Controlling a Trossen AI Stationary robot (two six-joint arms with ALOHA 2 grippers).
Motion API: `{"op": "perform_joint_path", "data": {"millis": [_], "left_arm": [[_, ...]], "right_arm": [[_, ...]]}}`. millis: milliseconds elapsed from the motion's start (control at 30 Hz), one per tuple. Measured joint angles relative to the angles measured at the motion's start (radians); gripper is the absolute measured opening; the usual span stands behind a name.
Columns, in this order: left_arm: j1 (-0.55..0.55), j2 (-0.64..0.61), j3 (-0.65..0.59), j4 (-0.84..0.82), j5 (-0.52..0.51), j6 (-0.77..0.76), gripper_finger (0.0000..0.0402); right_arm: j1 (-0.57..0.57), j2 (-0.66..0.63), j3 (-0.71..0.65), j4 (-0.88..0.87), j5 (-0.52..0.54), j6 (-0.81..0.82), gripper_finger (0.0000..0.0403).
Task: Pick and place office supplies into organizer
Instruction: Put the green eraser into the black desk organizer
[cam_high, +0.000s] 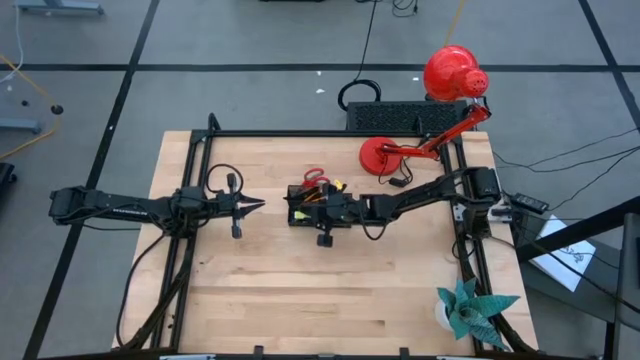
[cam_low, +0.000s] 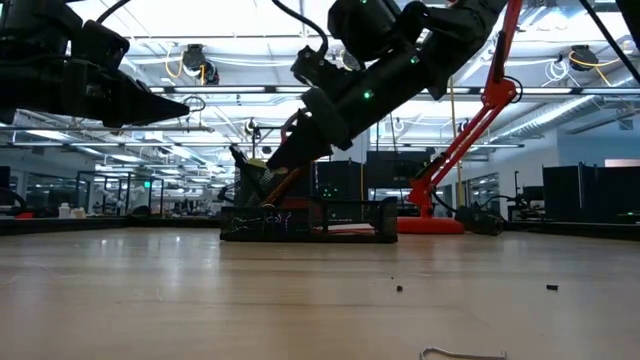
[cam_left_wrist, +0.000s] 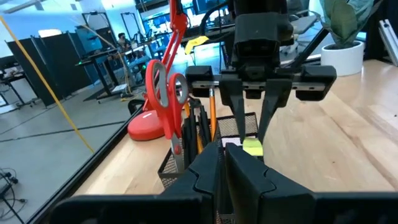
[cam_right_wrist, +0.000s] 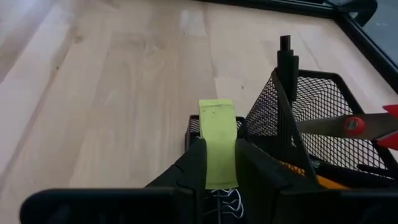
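The black mesh organizer (cam_high: 312, 208) stands mid-table. Red-handled scissors (cam_left_wrist: 165, 93) and orange and black pencils (cam_left_wrist: 200, 121) stand upright in it. My right gripper (cam_high: 297, 207) reaches in from the table's right, slanting down over the organizer's left end, and is shut on a small yellow piece (cam_right_wrist: 217, 140). My left gripper (cam_high: 258, 205) hovers level just left of the organizer, shut and holding nothing. The left wrist view shows its fingers (cam_left_wrist: 217, 171) facing the right gripper (cam_left_wrist: 252, 134). My right gripper pinches the yellow piece's near end (cam_right_wrist: 219, 171) between its two fingers, which lie along it. They come slanting down from the table's right. The piece's free end (cam_right_wrist: 216, 109) sticks out past the fingertips, lifted clear above the organizer's left end.
A red desk lamp (cam_high: 445, 85) stands at the back right with its base (cam_high: 384, 155) on the table. A teal paper plant (cam_high: 470, 305) sits at the near right corner. Small dark bits (cam_low: 398, 289) and a bent wire (cam_low: 465, 352) lie on the near wood.
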Motion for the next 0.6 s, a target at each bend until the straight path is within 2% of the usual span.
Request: {"op": "perform_joint_path", "data": {"millis": [67,367,600], "left_arm": [[0.000,0.000,0.000,-0.002,-0.002,0.000,0.0037],[0.000,0.000,0.000,-0.007,-0.020,-0.001,0.0037],[0.000,0.000,0.000,-0.007,-0.024,0.000,0.0037]], "right_arm": [[0.005,0.006,0.000,0.004,0.013,-0.007,0.0068],[0.058,0.012,-0.003,-0.046,0.224,-0.097,0.0068],[0.073,0.012,-0.003,-0.074,0.230,-0.115,0.0068]]}}
